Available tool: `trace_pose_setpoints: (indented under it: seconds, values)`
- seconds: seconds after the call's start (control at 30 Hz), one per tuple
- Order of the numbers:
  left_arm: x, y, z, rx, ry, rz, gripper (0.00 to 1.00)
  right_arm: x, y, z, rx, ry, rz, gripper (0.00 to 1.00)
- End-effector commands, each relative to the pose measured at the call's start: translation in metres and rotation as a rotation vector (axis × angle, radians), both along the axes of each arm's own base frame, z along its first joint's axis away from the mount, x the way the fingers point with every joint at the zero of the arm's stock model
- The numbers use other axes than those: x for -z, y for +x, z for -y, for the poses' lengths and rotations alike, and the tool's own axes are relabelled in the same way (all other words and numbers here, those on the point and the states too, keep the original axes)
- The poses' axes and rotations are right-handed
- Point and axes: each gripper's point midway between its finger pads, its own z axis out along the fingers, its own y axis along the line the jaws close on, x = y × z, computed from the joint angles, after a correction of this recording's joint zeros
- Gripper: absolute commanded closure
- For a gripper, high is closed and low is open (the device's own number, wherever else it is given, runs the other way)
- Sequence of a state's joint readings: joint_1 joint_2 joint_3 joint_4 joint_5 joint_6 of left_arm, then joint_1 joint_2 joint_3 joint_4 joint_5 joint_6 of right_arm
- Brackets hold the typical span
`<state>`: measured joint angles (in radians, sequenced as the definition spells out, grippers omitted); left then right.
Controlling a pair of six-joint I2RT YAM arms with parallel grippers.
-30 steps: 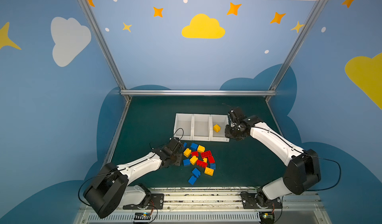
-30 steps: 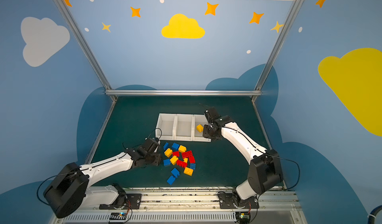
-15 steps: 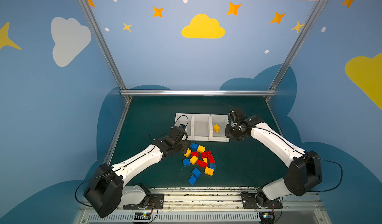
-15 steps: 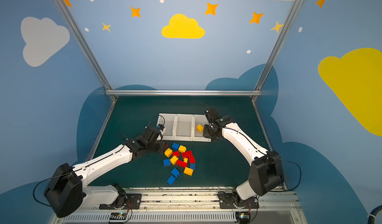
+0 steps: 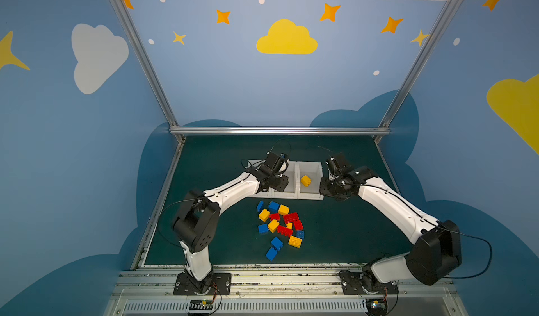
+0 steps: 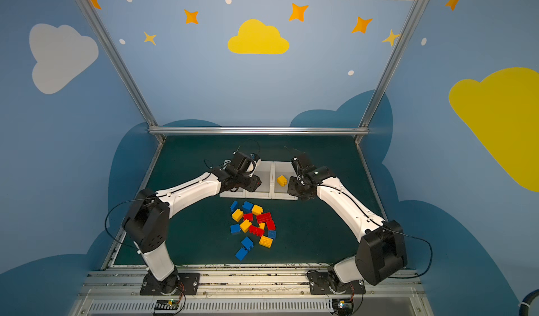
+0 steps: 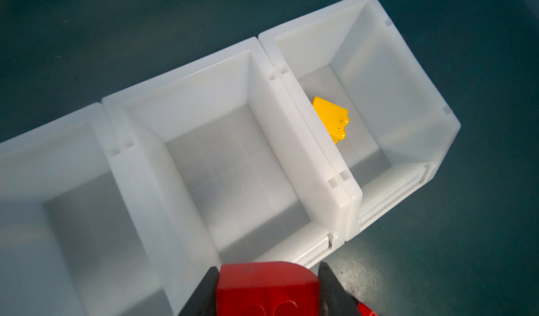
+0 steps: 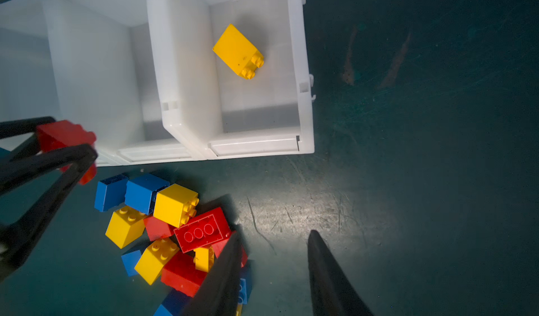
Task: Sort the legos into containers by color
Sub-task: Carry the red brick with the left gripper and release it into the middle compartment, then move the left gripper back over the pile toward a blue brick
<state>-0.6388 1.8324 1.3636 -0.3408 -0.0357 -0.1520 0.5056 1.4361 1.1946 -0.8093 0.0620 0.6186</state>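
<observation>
- The green mat carries everything. The row of containers sits toward its back and has not moved.
- The left arm is what changed. A second ago it was low at the pile in front of the row; it has since lifted and swung up to the row's front lip.
- The loose legos lie heaped just in front of the row, with red, blue and yellow mixed, so most of the sorting is still to do.
- The left gripper is clamped on a red brick. It hangs above the front lip, about where the middle bin meets the end bin on its own side; I cannot tell which of the two it is over. The middle bin is empty, and so is what shows of the end one, so either could become the red bin.
- The right gripper has stayed just beside the row's other end, jaws parted with nothing between them.
- One yellow brick lies on its side inside the end bin there, which marks that bin as yellow's.
</observation>
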Motion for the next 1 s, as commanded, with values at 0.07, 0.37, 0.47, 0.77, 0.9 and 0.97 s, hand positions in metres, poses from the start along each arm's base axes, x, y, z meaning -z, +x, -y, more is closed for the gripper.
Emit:
trace_pose_setpoints:
  seconds: [0.07,0.37,0.47,0.77,0.9,0.97]
  values:
    - [0.006,0.008,0.011,0.051,0.007,-0.037,0.52,-0.002,-0.002,-0.004,0.005,0.022,0.0,0.6]
    - [0.007,0.01,0.005,0.028,0.011,-0.035,0.38,0.0,-0.002,-0.003,0.005,0.016,-0.001,0.54]
    - [0.003,0.009,0.003,0.027,0.009,-0.027,0.37,0.0,0.001,-0.007,0.0,0.028,-0.001,0.54]
    - [-0.006,0.003,-0.005,0.018,-0.029,-0.019,0.37,0.01,0.004,-0.02,-0.036,0.024,-0.032,0.54]
    - [-0.011,-0.005,-0.012,0.016,-0.022,-0.019,0.37,0.013,0.004,-0.023,-0.04,0.032,-0.036,0.54]
    - [-0.013,-0.011,-0.017,0.013,-0.017,-0.018,0.37,0.013,0.005,-0.026,-0.054,0.037,-0.042,0.54]
